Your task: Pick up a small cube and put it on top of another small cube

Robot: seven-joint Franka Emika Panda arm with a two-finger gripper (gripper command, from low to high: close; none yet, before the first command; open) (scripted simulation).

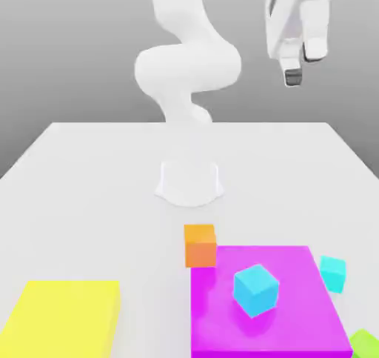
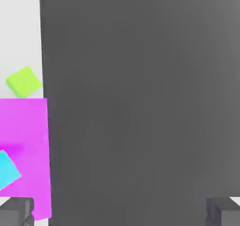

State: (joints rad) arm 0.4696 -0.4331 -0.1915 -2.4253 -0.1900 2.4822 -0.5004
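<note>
The small turquoise cube (image 1: pixel 333 273) sits on the white table (image 1: pixel 89 179), just off the exterior view's right side of a flat magenta block (image 1: pixel 296 327). The slightly larger sky-blue cube (image 1: pixel 256 290) rests on top of that magenta block (image 2: pixel 23 141) and also appears in the hand view as the sky-blue cube (image 2: pixel 6 170). My gripper (image 1: pixel 304 64) hangs high by the table's near right, well away from both cubes. In the hand view my gripper (image 2: pixel 119 213) is open, its fingertips (image 2: pixel 16 212) far apart with nothing between them.
An orange cube (image 1: pixel 200 244) stands against the magenta block's far left corner. A flat yellow block (image 1: pixel 63 319) lies at the near left. A green cube (image 1: pixel 366 345) sits at the near right corner, the same green cube (image 2: pixel 23 81) close to the table's edge.
</note>
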